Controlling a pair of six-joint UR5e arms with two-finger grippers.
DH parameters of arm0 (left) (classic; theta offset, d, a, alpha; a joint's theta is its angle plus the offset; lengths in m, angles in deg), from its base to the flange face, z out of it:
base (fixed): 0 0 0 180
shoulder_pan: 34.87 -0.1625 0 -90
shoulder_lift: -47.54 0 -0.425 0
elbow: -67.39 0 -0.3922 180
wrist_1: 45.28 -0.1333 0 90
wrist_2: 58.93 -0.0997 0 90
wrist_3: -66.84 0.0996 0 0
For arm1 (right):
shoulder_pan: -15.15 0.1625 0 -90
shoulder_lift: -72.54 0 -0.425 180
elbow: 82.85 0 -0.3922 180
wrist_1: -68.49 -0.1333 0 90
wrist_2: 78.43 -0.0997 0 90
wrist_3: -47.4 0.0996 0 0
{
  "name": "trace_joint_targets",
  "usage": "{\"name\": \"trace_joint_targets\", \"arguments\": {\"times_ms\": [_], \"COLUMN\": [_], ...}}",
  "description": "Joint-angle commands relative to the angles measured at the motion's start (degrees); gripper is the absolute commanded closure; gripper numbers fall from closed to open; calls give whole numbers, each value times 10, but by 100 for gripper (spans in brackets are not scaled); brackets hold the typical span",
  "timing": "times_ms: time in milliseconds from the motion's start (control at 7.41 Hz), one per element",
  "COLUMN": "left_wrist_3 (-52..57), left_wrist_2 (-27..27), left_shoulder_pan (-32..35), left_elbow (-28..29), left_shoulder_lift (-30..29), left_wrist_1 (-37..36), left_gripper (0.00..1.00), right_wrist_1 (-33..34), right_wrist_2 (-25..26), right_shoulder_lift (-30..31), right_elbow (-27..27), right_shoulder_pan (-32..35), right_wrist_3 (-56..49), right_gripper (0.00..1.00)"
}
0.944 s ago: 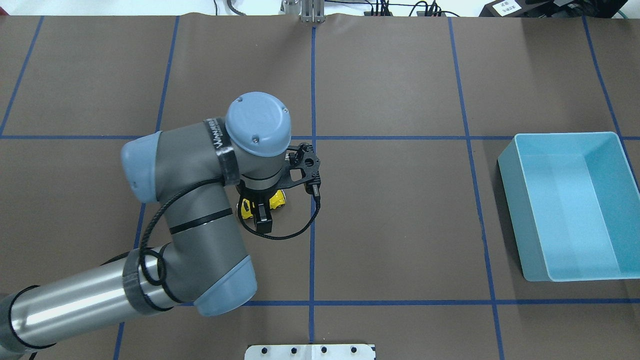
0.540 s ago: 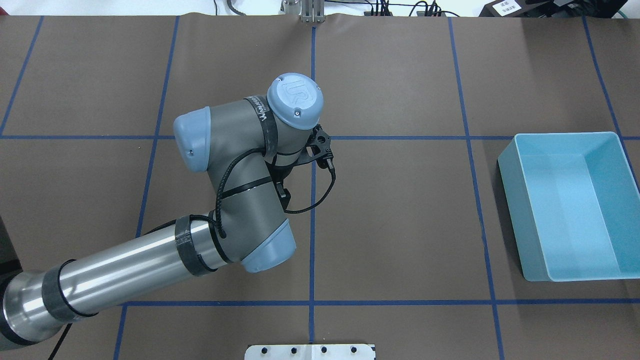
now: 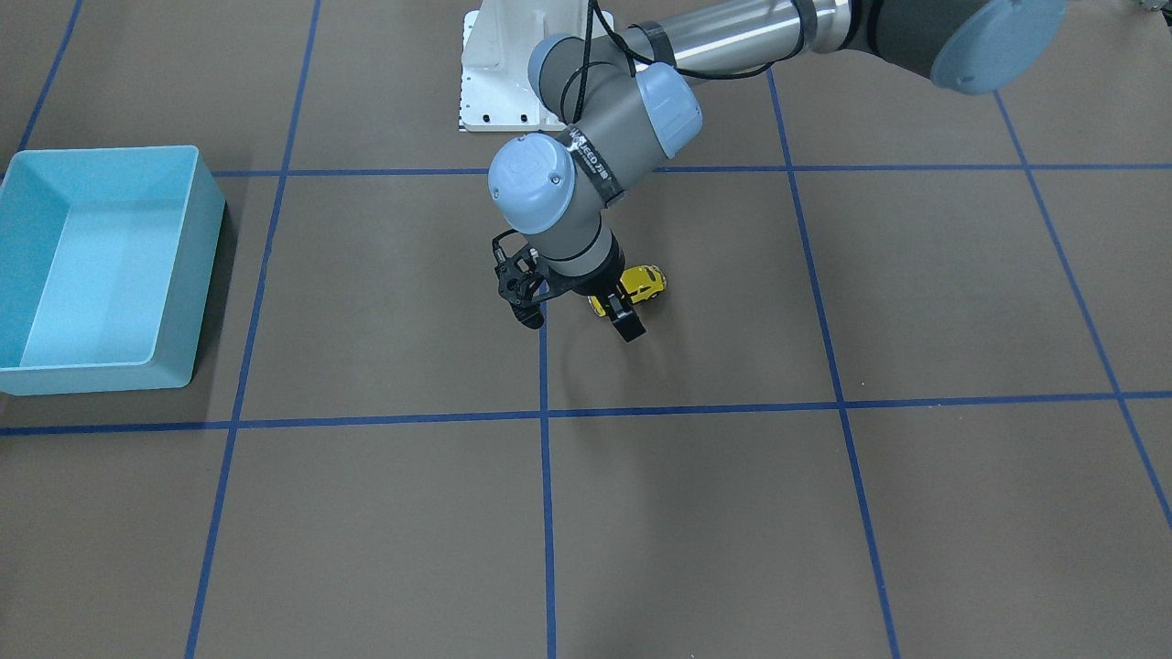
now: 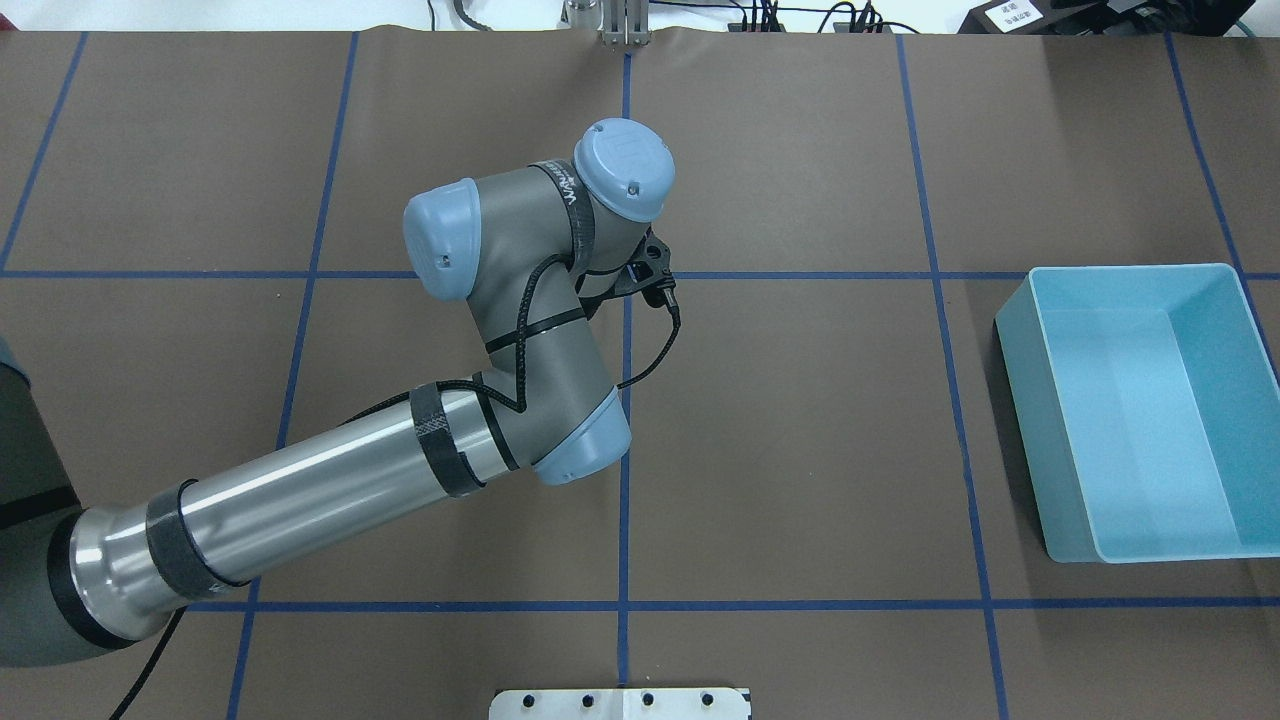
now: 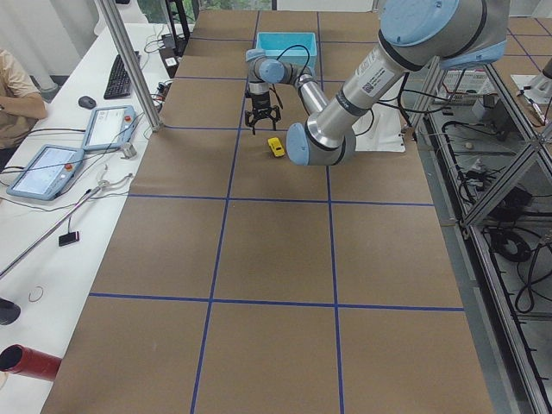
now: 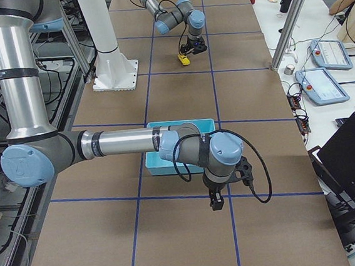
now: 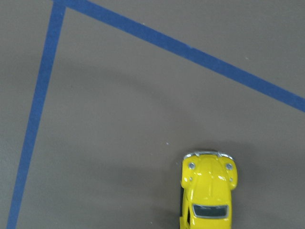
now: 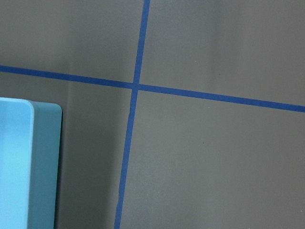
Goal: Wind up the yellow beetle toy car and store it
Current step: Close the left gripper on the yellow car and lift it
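Observation:
The yellow beetle toy car (image 3: 644,285) stands on its wheels on the brown table, free of any grip. It also shows in the left wrist view (image 7: 207,191), the exterior left view (image 5: 275,147) and the exterior right view (image 6: 184,59). My left gripper (image 3: 615,316) hangs just above and beside it, open and empty, with one finger in front of the car. In the overhead view the arm hides both. The light blue bin (image 4: 1015,400) sits empty far off to the right. My right gripper (image 6: 215,201) hovers beside the bin; it is empty, but I cannot tell whether it is open or closed.
Blue tape lines divide the table into squares. The white robot base plate (image 3: 499,73) is at the table's near edge. The bin's corner (image 8: 28,167) shows in the right wrist view. Operators' desks with pendants and metal posts line the far side.
My left arm has swung away from the robot and to the right. The gripper, earlier high above the car, has come lower; in the overhead view the arm now covers the car.

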Motion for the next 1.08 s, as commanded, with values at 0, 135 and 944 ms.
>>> {"name": "trace_joint_targets", "arguments": {"times_ms": [0, 135, 944], "left_wrist_3": [-6, -13, -19], "left_wrist_2": [1, 1, -4], "left_shoulder_pan": [-5, -10, -34], "left_elbow": [13, 15, 22], "left_shoulder_lift": [-4, -4, 2], "left_wrist_1": [6, 8, 10], "left_gripper": [0, 0, 13], "right_wrist_1": [0, 0, 0], "right_wrist_2": [1, 1, 3], "right_shoulder_lift": [3, 3, 3], "right_elbow": [4, 4, 3], "right_shoulder_pan": [0, 0, 0], "right_wrist_3": [-3, -2, -1], "right_gripper": [0, 0, 0]}}
